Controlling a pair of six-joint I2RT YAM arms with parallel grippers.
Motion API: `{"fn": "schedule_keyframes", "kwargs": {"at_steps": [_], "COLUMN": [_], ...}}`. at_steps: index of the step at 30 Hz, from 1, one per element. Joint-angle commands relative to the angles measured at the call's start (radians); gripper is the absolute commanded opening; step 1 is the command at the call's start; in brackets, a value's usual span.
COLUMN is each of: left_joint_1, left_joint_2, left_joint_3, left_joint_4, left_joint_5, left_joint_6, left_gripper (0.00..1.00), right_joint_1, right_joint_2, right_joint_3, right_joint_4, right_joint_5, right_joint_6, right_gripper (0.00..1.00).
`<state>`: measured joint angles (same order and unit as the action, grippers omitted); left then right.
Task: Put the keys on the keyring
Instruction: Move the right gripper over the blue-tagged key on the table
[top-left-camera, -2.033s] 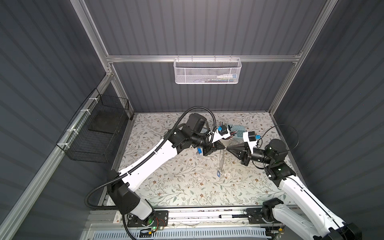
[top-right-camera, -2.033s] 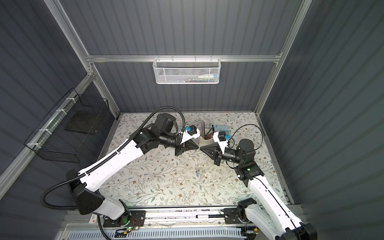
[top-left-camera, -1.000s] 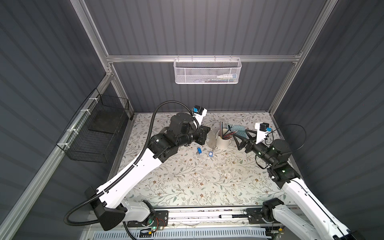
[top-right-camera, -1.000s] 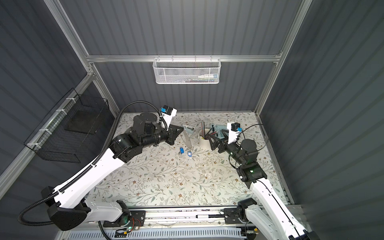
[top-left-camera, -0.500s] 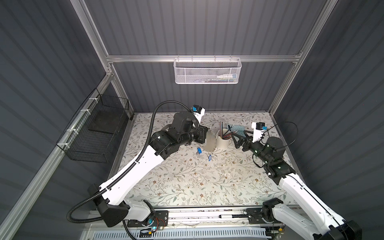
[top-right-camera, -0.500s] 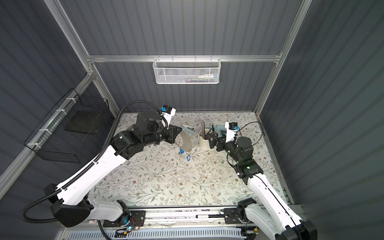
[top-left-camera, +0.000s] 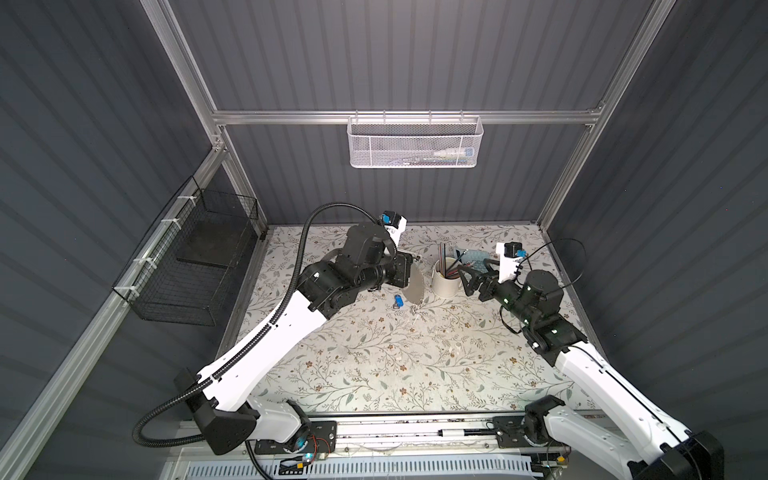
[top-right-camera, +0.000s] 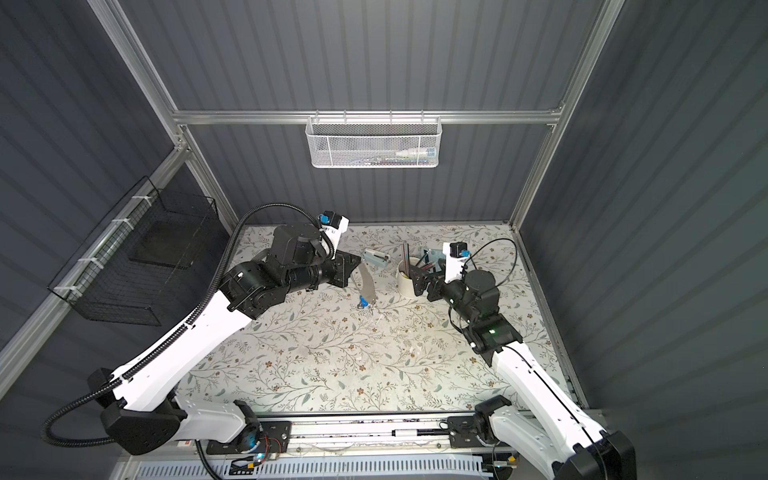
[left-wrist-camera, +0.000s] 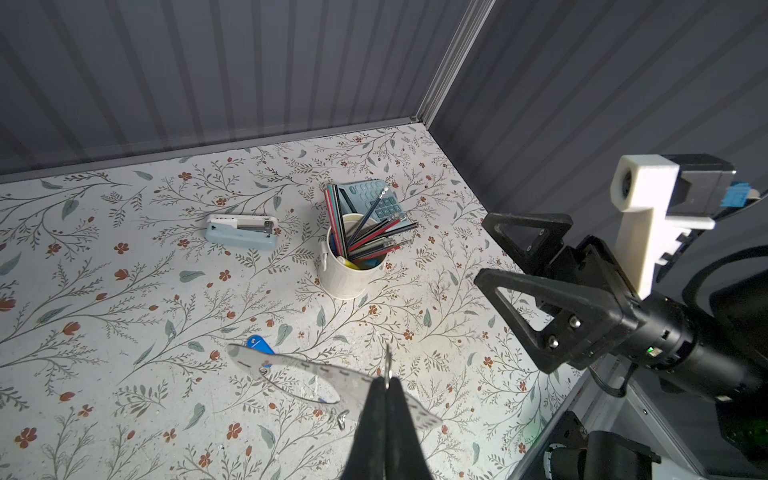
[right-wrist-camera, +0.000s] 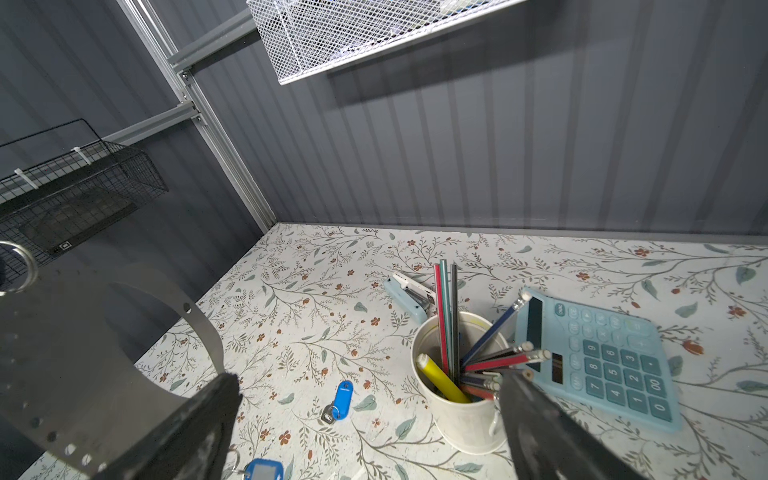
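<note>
Grey flat oval keyring (top-left-camera: 414, 282), tilted on edge, 2 blue-tagged keys (right-wrist-camera: 341, 401), 1 hanging from it, 1 lying on table (top-left-camera: 374, 365) nearby

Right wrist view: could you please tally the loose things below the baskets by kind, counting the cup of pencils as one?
keys: 2
keyring: 1
stapler: 1
cup: 1
calculator: 1
Total: 6

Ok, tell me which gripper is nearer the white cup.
Right. The open right gripper sits just right of the white cup in a top view; the left gripper, shut on the keyring, stands farther off to its left.
</note>
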<state>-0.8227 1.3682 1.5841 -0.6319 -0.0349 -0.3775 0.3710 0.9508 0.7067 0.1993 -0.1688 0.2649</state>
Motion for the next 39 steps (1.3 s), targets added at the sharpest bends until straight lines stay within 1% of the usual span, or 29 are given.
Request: {"fn": "schedule_keyframes", "kwargs": {"at_steps": [1, 7, 8, 11, 13, 17, 23, 25, 27, 30, 39], "left_joint_1": [0.011, 0.031, 0.035, 0.048, 0.052, 0.056, 0.060, 0.062, 0.062, 0.062, 0.062], "left_joint_2": [-0.054, -0.136, -0.160, -0.226, -0.267, -0.345, -0.417, -0.439, -0.446, -0.449, -0.466], "left_joint_3": [-0.028, -0.158, -0.213, -0.308, -0.347, -0.426, -0.529, -0.549, -0.557, -0.564, -0.579], "left_joint_4": [0.017, 0.027, 0.039, 0.067, 0.044, -0.014, -0.084, -0.089, -0.096, -0.105, -0.097], "left_joint_5": [-0.019, -0.045, -0.044, -0.026, -0.050, -0.101, -0.131, -0.143, -0.146, -0.152, -0.154], "left_joint_6": [0.002, 0.023, 0.015, -0.015, -0.027, -0.057, -0.119, -0.128, -0.129, -0.129, -0.129], "left_gripper": [0.00, 0.00, 0.00, 0.00, 0.00, 0.00, 0.00, 0.00, 0.00, 0.00, 0.00], "right_joint_1": [0.024, 0.089, 0.105, 0.158, 0.194, 0.250, 0.310, 0.330, 0.355, 0.374, 0.359], "right_joint_2": [0.019, 0.100, 0.120, 0.184, 0.238, 0.341, 0.536, 0.596, 0.656, 0.747, 0.920], "right_joint_3": [0.039, 0.118, 0.132, 0.172, 0.205, 0.266, 0.386, 0.425, 0.467, 0.509, 0.552], "right_joint_4": [-0.025, -0.087, -0.098, -0.125, -0.152, -0.191, -0.286, -0.319, -0.360, -0.389, -0.381], "right_joint_5": [0.028, 0.052, 0.063, 0.088, 0.103, 0.112, 0.088, 0.098, 0.113, 0.104, 0.056], "right_joint_6": [-0.033, -0.062, -0.064, -0.075, -0.076, -0.075, -0.039, -0.016, -0.003, 0.013, 0.054], "right_gripper": [0.99, 0.93, 0.92, 0.88, 0.86, 0.78, 0.66, 0.62, 0.61, 0.61, 0.59]}}
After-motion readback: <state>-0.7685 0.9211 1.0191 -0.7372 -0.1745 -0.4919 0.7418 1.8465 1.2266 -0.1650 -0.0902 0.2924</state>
